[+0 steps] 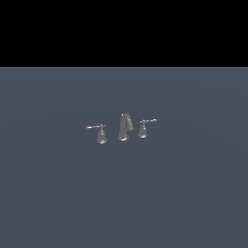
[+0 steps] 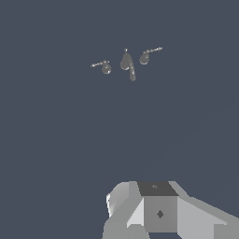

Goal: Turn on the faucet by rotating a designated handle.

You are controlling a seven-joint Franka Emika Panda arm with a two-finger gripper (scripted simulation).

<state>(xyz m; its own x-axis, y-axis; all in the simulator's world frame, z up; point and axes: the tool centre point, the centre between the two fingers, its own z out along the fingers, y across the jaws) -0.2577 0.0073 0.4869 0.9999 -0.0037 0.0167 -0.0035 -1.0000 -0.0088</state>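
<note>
So far nothing of the task is seen done. From the exterior view, the faucet (image 1: 124,128) is found mid-worktop (image 1: 58,193); the handle (image 1: 144,127) stands on that view's right of the spout (image 1: 124,127), its lever pointing rightward, untouched. No arm is shown there.

From the wrist view, the handle (image 2: 146,55) is seen well apart from the arm's housing (image 2: 158,210). No fingers are shown, so the gripper's opening cannot be told. Approach, contact and rotation are judged left to do.
</note>
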